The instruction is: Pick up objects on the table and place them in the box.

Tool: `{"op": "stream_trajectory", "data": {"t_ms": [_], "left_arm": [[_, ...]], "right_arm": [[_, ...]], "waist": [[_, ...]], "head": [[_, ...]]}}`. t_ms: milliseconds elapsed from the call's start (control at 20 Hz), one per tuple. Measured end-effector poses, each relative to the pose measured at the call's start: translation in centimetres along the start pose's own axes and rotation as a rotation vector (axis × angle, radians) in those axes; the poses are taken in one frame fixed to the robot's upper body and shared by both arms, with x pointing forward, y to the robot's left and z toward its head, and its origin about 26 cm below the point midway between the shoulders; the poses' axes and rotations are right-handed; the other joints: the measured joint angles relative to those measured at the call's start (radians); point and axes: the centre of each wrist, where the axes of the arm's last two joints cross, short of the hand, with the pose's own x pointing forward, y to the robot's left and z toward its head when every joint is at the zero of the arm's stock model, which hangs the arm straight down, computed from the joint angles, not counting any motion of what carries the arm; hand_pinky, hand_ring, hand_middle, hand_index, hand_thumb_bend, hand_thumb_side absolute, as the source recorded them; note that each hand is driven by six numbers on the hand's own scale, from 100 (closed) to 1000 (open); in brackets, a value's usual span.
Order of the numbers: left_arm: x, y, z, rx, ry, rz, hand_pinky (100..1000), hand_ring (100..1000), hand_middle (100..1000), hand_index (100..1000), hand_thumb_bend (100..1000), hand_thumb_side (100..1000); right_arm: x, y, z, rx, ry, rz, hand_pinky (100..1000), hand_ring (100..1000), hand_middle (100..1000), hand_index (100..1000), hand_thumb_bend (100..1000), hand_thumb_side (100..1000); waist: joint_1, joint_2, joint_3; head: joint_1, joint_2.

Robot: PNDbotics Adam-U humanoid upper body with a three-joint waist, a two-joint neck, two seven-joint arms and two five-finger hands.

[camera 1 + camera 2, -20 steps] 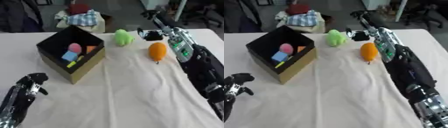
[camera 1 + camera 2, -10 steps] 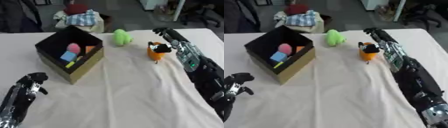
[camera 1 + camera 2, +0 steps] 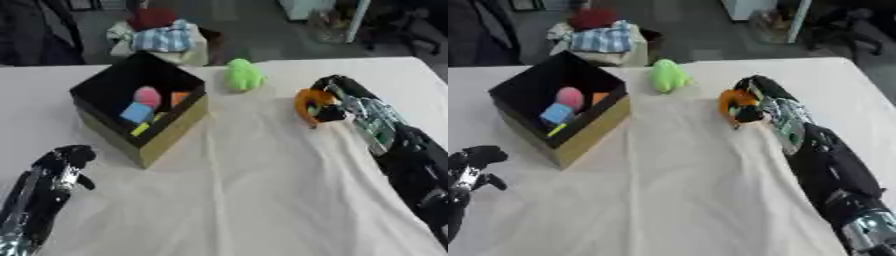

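Right hand (image 3: 337, 100) curled around orange object (image 3: 306, 101) on table

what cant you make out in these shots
- Orange object: right hand curls round it and covers its right side, both views; shape unclear.
- Box contents: near wall hides the lower parts of the pink, blue and orange pieces.
- Left hand: blurred, lower left.

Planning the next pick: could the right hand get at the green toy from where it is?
Probably not yet: the right hand has its fingers curled round the orange object. Otherwise the cloth between it and the green toy lies bare.
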Motion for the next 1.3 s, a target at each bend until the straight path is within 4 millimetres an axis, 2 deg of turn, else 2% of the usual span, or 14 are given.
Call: {"op": "stream_trajectory", "data": {"t_ms": [100,300,500,700,950,1250,1300], "left_arm": [[0.0,0.0,0.0,0.0,0.0,0.0,433,751,620,698,366,625],[0.0,0.0,0.0,0.0,0.0,0.0,433,751,620,698,365,625],[0.0,0.0,0.0,-0.001,0.0,0.0,433,752,620,698,365,626],[0.0,-0.1,0.0,-0.008,-0.001,0.001,433,752,620,698,365,625],[0.0,-0.3,0.0,-0.024,-0.001,0.002,433,751,620,698,364,627],[0.3,-0.6,-0.4,-0.051,-0.013,0.006,433,751,620,698,363,626],[0.3,-0.7,-0.4,-0.056,-0.014,0.008,433,751,620,698,363,626]], "right_arm": [[0.5,-0.5,-0.1,-0.033,-0.026,0.006,688,574,364,451,100,100],[2.6,-2.4,-0.3,-0.146,-0.139,0.024,689,569,332,416,100,100],[6.8,-5.1,-0.9,-0.239,-0.293,0.016,692,576,333,417,100,100],[11.1,-6.7,-1.4,-0.256,-0.422,0.02,694,580,339,422,100,100],[15.6,-6.8,-2.0,-0.242,-0.529,0.021,698,586,349,432,100,100],[18.0,-4.7,-2.5,-0.196,-0.565,0.038,708,607,414,495,100,100],[18.3,-4.3,-2.6,-0.191,-0.565,0.041,716,629,470,557,100,100]], "waist": [[0.0,0.0,0.0],[0.0,0.0,0.003],[0.0,0.0,0.01],[0.0,-0.001,0.027],[0.0,-0.001,0.059],[0.0,0.0,0.097],[0.0,0.0,0.104]], "head": [[0.0,0.0],[-0.002,0.0],[-0.009,0.0],[-0.018,0.0],[-0.035,0.0],[-0.058,-0.001],[-0.062,-0.002]]}}
